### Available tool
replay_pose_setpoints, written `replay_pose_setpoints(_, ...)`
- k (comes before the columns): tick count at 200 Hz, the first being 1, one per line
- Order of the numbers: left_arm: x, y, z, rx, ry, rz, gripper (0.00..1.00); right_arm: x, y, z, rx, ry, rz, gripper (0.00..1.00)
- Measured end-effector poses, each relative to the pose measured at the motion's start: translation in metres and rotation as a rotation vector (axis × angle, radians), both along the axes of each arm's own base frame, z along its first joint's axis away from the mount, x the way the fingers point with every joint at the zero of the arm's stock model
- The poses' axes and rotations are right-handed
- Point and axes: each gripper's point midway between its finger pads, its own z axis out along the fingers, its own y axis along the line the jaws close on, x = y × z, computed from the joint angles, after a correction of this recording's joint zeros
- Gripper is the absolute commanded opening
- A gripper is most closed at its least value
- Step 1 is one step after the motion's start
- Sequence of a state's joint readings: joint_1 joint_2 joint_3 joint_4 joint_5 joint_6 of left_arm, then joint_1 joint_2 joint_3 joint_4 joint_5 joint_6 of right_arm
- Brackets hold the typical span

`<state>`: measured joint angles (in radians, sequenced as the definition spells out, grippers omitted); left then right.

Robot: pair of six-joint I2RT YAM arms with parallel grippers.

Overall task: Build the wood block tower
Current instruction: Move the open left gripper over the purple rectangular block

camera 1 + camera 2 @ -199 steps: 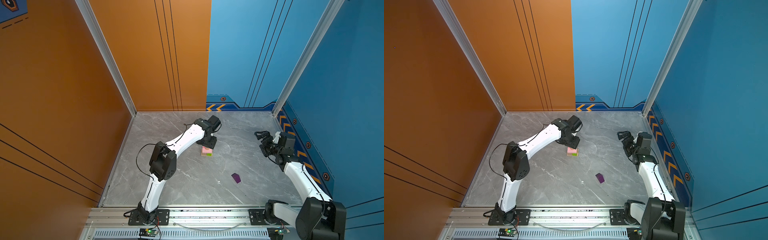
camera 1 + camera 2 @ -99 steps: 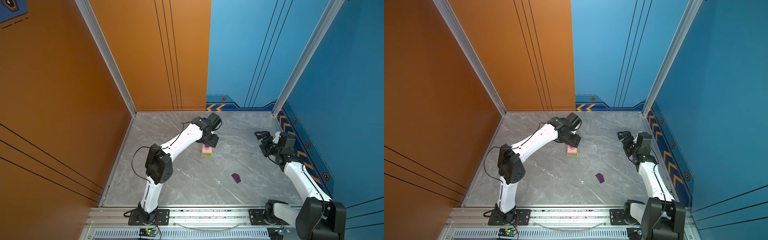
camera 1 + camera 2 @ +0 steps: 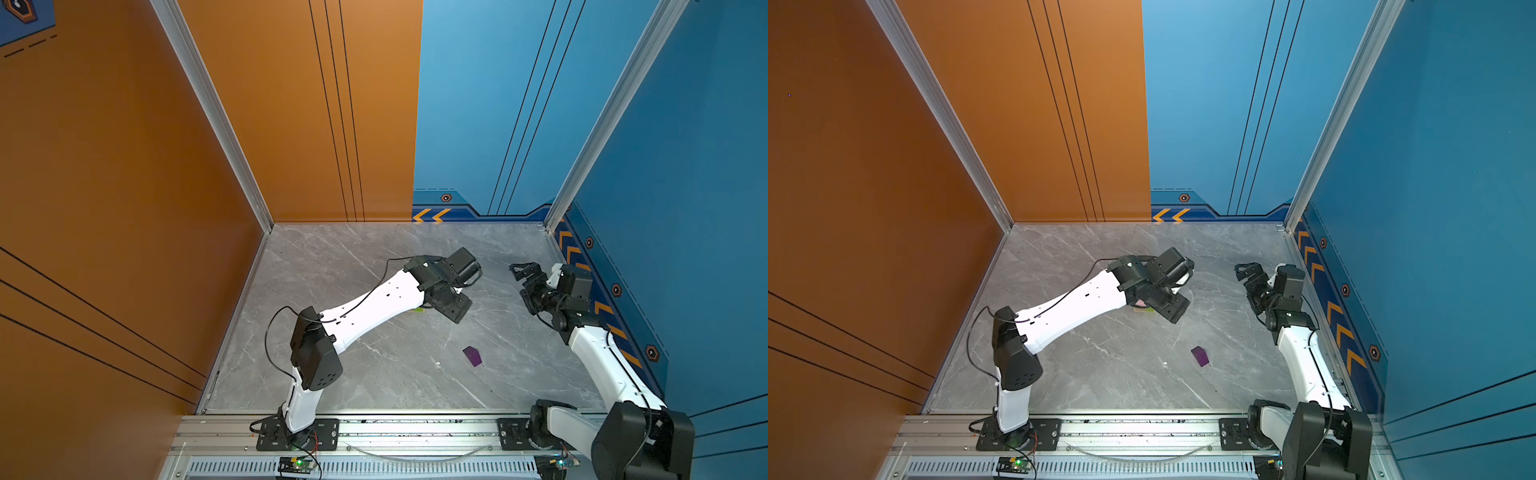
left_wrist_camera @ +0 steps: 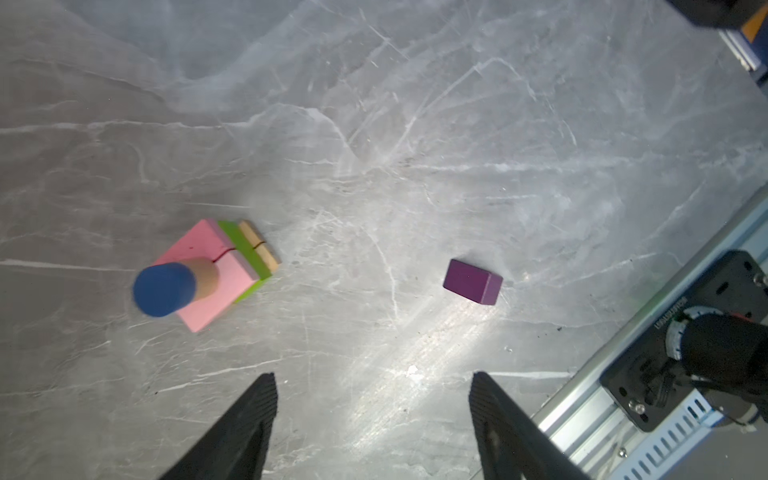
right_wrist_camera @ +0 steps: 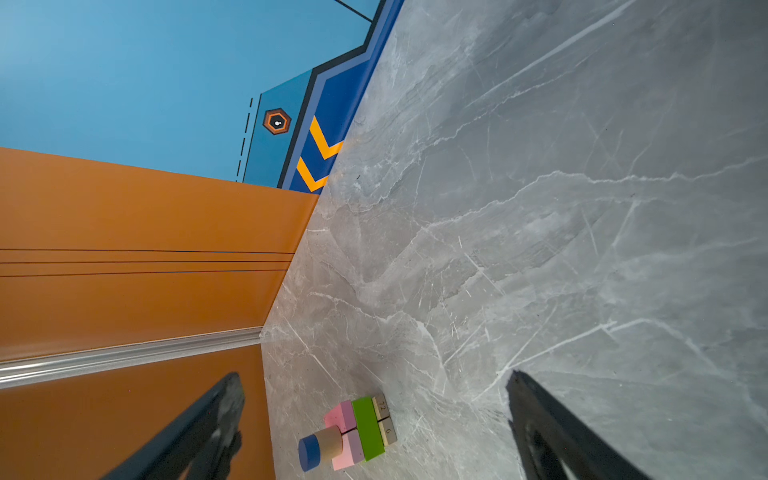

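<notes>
The wood block tower (image 4: pixel 232 266) stands on the grey floor: tan bars at the bottom, a lime-green bar, two pink slabs, then a tan cylinder capped by a blue cylinder (image 4: pixel 164 289). The purple block (image 4: pixel 471 281) lies on its side apart from the tower, also seen in both top views (image 3: pixel 472 356) (image 3: pixel 1200 356). My left gripper (image 4: pixel 372 380) hangs above the floor between tower and purple block, open and empty. In both top views the left wrist covers most of the tower (image 3: pixel 1144 306). My right gripper (image 5: pixel 374 380) is open and empty at the right (image 3: pixel 521 270), facing the tower (image 5: pixel 353 428).
Orange wall (image 3: pixel 124 208) on the left, blue walls (image 3: pixel 685 208) at the back and right. The aluminium rail (image 3: pixel 395 428) with both arm bases runs along the front edge. The right arm base (image 4: pixel 681 374) shows in the left wrist view.
My left arm has risen and swung its wrist over the tower, which now shows only as a sliver in the top views. The right arm and purple block have not moved.
</notes>
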<state>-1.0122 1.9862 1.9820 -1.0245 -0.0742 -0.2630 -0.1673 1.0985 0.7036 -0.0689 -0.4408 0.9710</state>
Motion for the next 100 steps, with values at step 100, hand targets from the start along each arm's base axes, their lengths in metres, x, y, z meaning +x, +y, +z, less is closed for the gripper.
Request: replay_pose_setpoints(100, -0.041, -0.035, -0.077, 0.185, 0.025, -0.335, 0.79, -0.014, -0.021, 0.018, -0.019, -0.039, -0.061, 1.0)
